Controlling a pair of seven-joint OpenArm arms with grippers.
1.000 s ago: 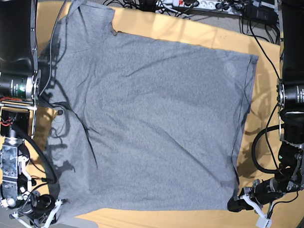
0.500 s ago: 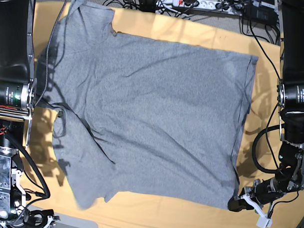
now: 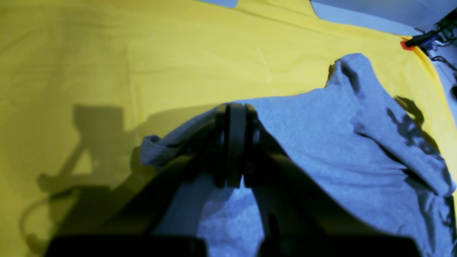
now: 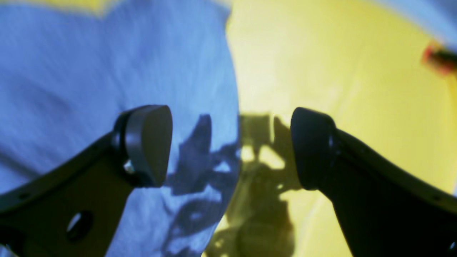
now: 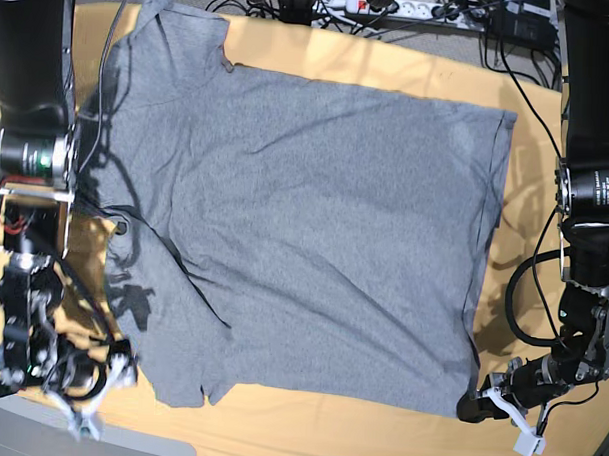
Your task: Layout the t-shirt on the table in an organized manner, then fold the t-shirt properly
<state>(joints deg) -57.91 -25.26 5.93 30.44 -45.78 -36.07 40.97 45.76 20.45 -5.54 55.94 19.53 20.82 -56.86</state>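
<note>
Layout stage, nearly done; no fold started. The t-shirt (image 5: 304, 238) lies spread plain-grey side up across the middle of the desk (image 5: 390, 61), body mostly flat with light wrinkles, one sleeve reaching toward the far corner on the right claw's side. The left claw (image 5: 475, 406) sits at the shirt's near corner with its fingers pressed together on a pinch of cloth; in the left wrist view the grey fabric (image 3: 321, 142) drapes up over and beyond the closed fingertips (image 3: 231, 142), so that corner is lifted off the desk rather than lying flat. The right claw (image 4: 232, 146) is spread wide and holds nothing: the shirt's edge runs just below the gap between its fingers, cloth under one finger and bare yellow desk under the other. In the base view it (image 5: 89, 381) hangs just outside the shirt's other near corner, which looks bunched and drawn inward, leaving the hem line uneven on that side. My judgement: what remains is to square off that slack corner, set down the pinched one, flatten the sleeves, then carry out every fold.
</note>
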